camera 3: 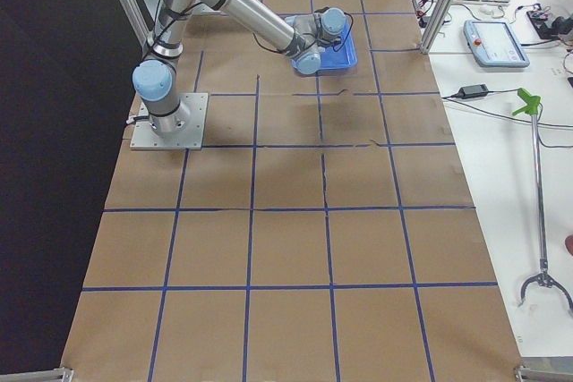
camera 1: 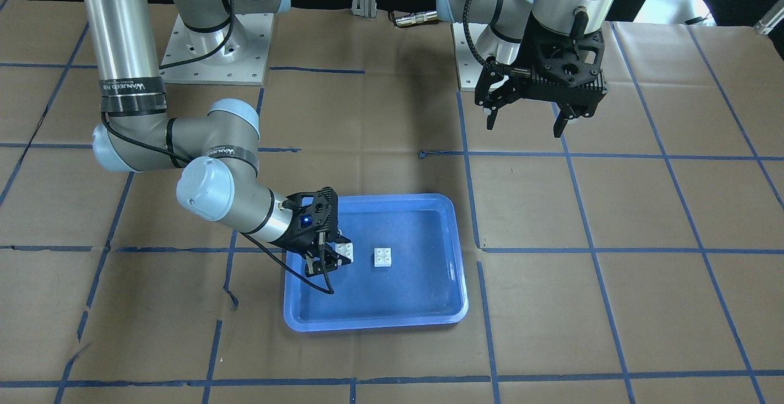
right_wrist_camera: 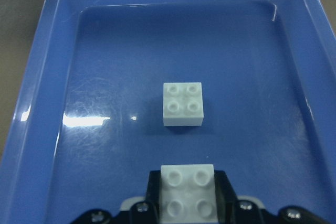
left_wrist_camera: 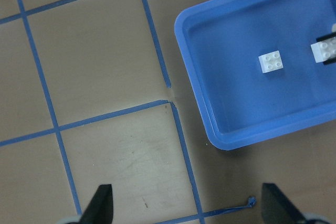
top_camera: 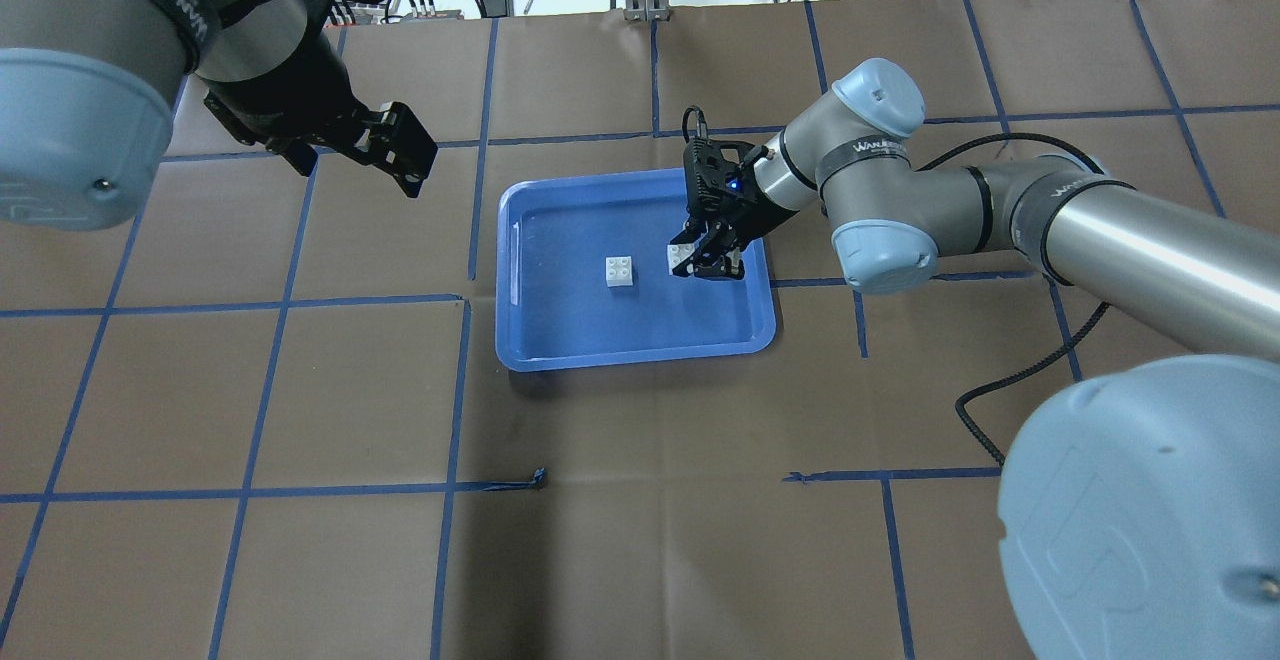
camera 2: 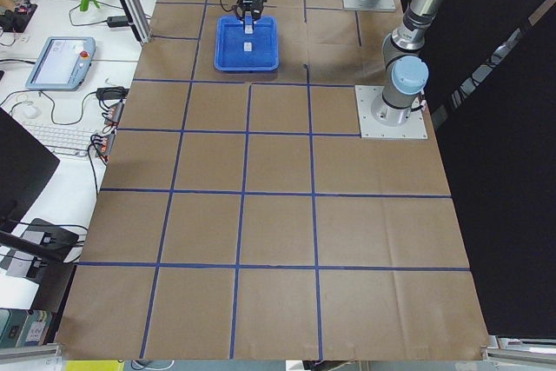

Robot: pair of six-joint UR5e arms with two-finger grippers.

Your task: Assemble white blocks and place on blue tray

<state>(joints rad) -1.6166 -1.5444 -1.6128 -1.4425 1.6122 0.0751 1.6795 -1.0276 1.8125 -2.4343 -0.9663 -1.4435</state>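
Note:
The blue tray (top_camera: 520,352) lies at the table's middle. One white block (top_camera: 621,271) sits loose on the tray floor, studs up; it also shows in the right wrist view (right_wrist_camera: 182,103) and the left wrist view (left_wrist_camera: 271,62). My right gripper (top_camera: 703,264) is low over the tray's right part, shut on the second white block (top_camera: 682,257), which shows between its jaws in the right wrist view (right_wrist_camera: 188,195). I cannot tell whether this block touches the tray floor. My left gripper (top_camera: 400,155) hangs open and empty, high over the paper left of the tray.
Brown paper with a blue tape grid (top_camera: 460,390) covers the table. The arm base plates (camera 1: 214,55) stand at the robot's side. A loose curl of tape (top_camera: 540,480) lies near the robot's side of the tray.

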